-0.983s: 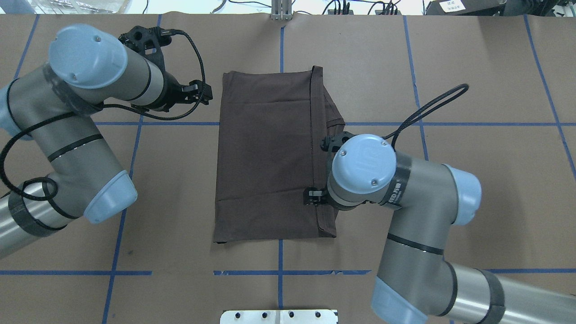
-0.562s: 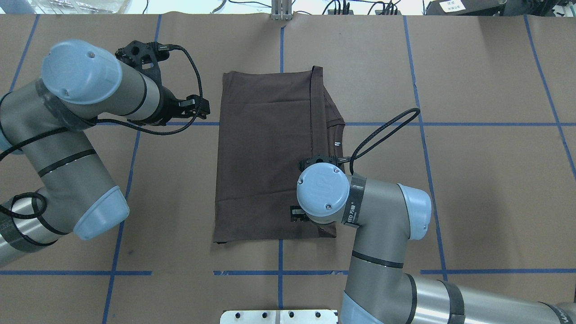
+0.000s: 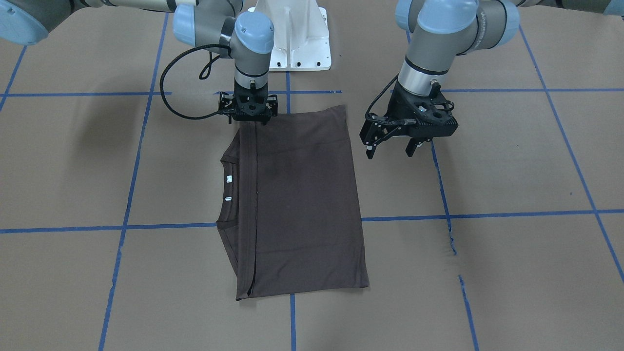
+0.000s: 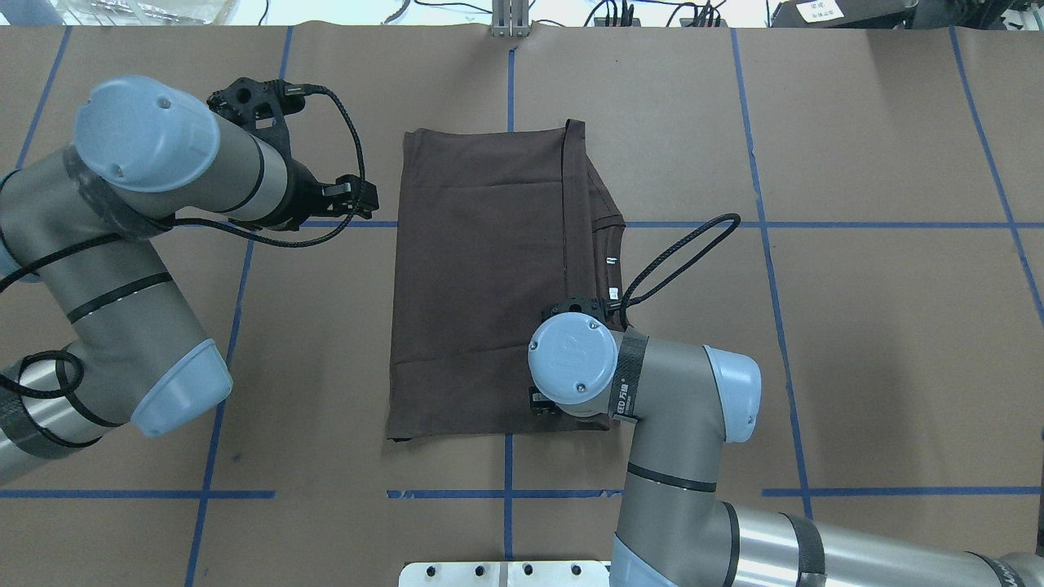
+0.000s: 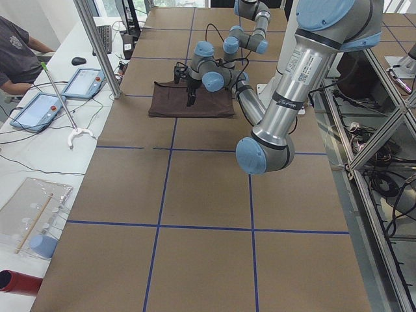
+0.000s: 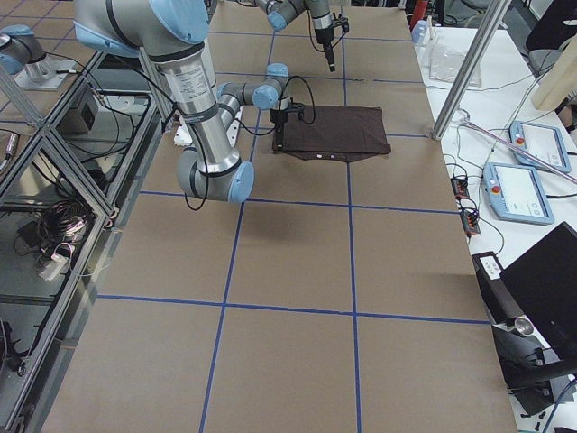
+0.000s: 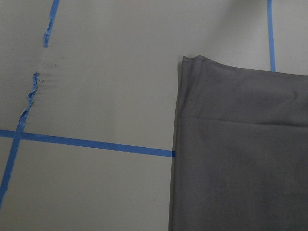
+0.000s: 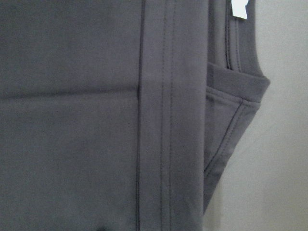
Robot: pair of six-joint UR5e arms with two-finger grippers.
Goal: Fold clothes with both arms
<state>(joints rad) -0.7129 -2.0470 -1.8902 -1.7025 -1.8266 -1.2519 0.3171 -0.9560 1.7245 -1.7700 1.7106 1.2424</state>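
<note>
A dark brown-grey T-shirt point(image 3: 302, 195), folded into a long, flat rectangle of smooth matte knit, lies at the middle of a table point(image 3: 487, 273) covered in brown paper and gridded with blue tape point(image 3: 512, 213). On the shirt's side toward the robot's right, a double-stitched hem point(image 8: 166, 120) runs as a straight band along the fold. The curved collar point(image 3: 223, 214) peeks out beyond it with two small white labels point(image 3: 228, 179) inside. The right gripper point(image 3: 248, 116), black and pointing straight down, stands at the shirt's corner nearest the robot's edge of the table. Its jaws are parted, not pinching cloth. The left gripper point(image 3: 390, 148) hangs above bare paper just beside the shirt's opposite long side, clear of the fabric, its two black jaws spread apart and holding nothing. The left wrist camera shows one corner of the shirt, its layered edges stacked, next to a ragged, torn strip of the tape.
</note>
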